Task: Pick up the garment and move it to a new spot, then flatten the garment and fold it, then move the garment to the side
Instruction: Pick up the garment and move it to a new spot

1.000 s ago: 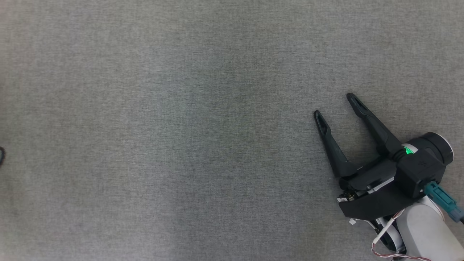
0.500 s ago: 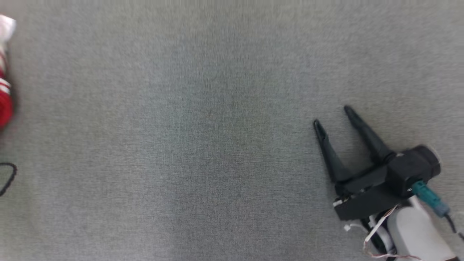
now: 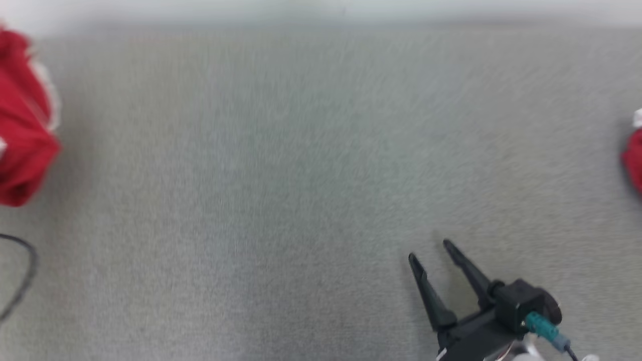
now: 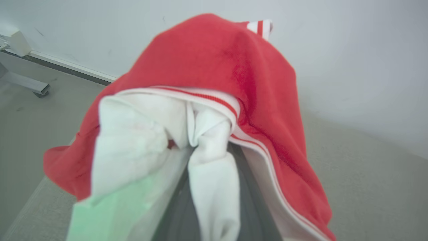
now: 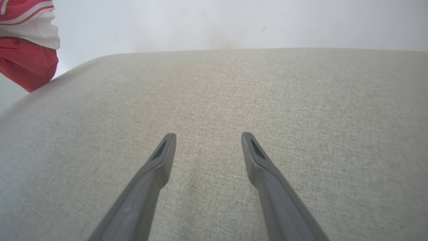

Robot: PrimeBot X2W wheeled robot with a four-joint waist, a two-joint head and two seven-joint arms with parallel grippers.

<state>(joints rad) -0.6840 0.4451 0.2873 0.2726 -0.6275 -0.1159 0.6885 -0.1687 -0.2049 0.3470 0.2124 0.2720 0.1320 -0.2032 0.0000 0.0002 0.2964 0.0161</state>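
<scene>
The garment is red with white lining and red-and-white striped trim. In the left wrist view it is bunched and draped over my left gripper, which is shut on it; the cloth hides the tips of the dark fingers. In the head view the garment hangs as a red bundle at the left edge. It also shows at the top left of the right wrist view. My right gripper stands open and empty over the grey cloth table, far to the right of the garment, and its own view shows it open too.
A second red and white piece of cloth shows at the right edge of the head view. A black cable loops at the lower left. A pale wall runs behind the table's far edge. A white metal foot stands on the floor.
The head camera has tilted up, so the whole picture has shifted down. The red garment has come into view at the left edge, and more of it shows now.
</scene>
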